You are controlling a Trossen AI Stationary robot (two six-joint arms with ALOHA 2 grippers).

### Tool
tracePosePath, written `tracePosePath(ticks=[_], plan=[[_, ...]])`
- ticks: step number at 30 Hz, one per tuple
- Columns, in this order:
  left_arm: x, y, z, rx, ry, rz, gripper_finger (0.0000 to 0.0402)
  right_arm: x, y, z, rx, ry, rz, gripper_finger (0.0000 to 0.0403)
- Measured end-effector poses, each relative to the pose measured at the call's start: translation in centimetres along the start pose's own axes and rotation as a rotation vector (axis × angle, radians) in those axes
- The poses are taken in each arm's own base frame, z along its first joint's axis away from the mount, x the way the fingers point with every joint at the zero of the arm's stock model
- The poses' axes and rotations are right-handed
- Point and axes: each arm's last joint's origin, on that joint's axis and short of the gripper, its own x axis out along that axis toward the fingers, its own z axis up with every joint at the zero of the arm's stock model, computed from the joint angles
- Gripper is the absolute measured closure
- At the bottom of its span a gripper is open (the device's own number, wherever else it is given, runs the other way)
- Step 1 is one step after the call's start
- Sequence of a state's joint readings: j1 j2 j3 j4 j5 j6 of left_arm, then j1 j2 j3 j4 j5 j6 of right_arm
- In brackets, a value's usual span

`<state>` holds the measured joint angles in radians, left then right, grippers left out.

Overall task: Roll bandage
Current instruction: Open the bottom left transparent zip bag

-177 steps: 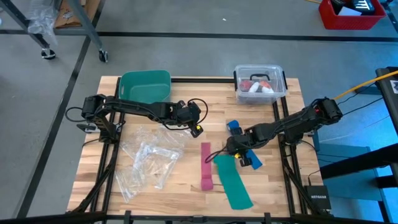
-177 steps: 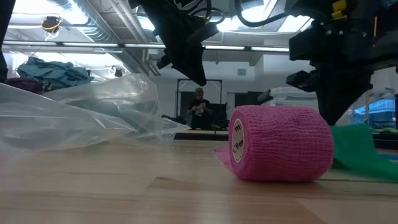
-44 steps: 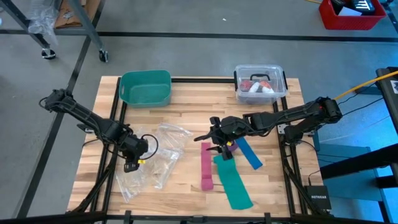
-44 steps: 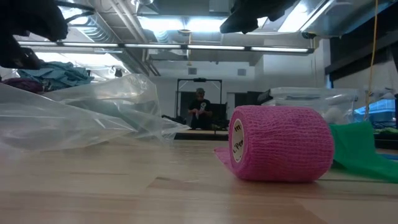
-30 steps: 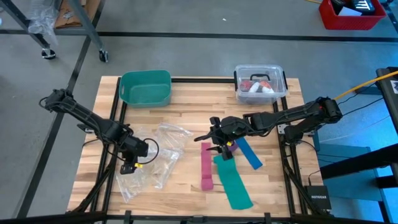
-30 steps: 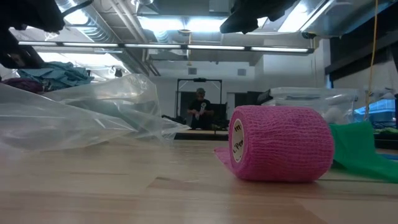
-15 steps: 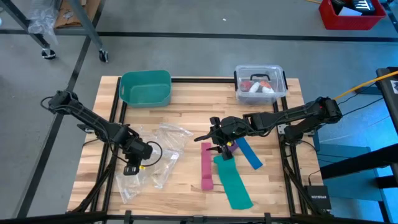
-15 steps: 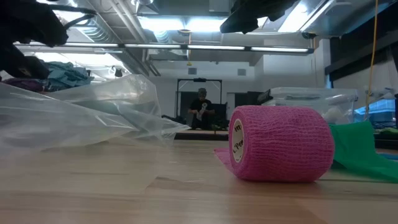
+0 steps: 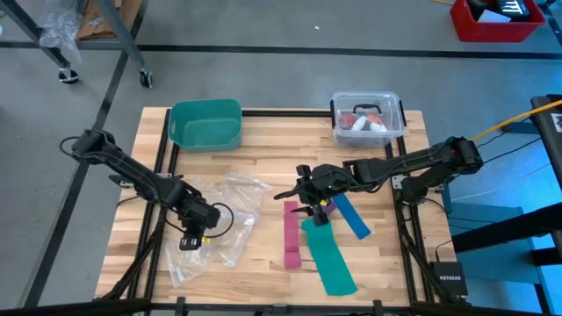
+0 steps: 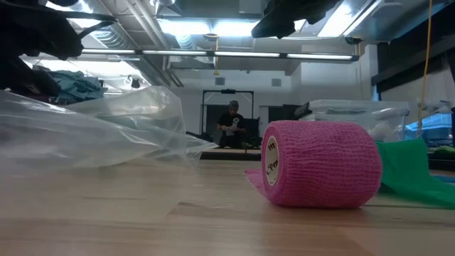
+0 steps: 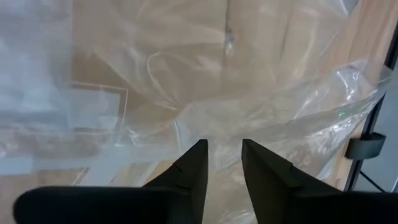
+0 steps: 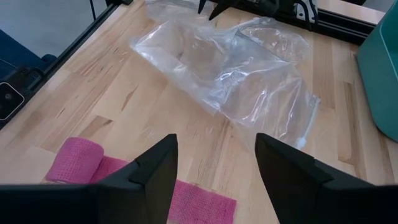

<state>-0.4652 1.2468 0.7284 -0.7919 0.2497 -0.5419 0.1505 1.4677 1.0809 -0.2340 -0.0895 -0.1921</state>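
Note:
The bandage shows only as a small purple-mauve patch (image 9: 326, 208) by my right gripper's hand in the high view. My right gripper (image 9: 299, 200) (image 12: 214, 168) hangs open above the far end of a pink strip (image 9: 290, 228), touching nothing. The strip's rolled end (image 10: 320, 163) rests on the table. My left gripper (image 9: 189, 241) (image 11: 224, 152) points steeply down into a heap of clear plastic bags (image 9: 219, 224), closing on the film. My left gripper is closing on a bunched fold of the clear bag film (image 11: 222, 134) between its two fingertips, at the heap's left part. It comes from above, pointing steeply down. One layer or several, I cannot tell. The rest of the bag lies slack on the table.
A green strip (image 9: 329, 254) and a blue strip (image 9: 351, 215) lie right of the pink one. A green bin (image 9: 206, 123) and a clear lidded box (image 9: 367, 118) stand at the far edge. Bare wood shows between the bags and the pink strip.
My left gripper has sunk and gone toward the table's near left, into the plastic bags. The film's hump lies about where it did. My right gripper has risen, moved across and opened.

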Motion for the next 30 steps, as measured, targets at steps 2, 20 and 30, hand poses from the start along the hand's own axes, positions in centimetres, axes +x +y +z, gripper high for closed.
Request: tracePosePath(ticks=[2, 20, 30], plan=[[0.1, -0.1, 0.1, 0.002, -0.007, -0.004, 0.0339, 0.0, 0.0, 0.0, 0.0, 0.0, 0.0, 0.0185], [-1.1, -0.9, -0.3, -0.045, 0.111, -0.246, 0.0401, 0.0, 0.0, 0.0, -0.048, 0.0, 0.0, 0.0185], [-6.2, -1.0, 0.2, -0.161, -0.16, -0.338, 0.0401, 0.0, 0.0, 0.0, -0.181, -0.003, 0.008, 0.0185]])
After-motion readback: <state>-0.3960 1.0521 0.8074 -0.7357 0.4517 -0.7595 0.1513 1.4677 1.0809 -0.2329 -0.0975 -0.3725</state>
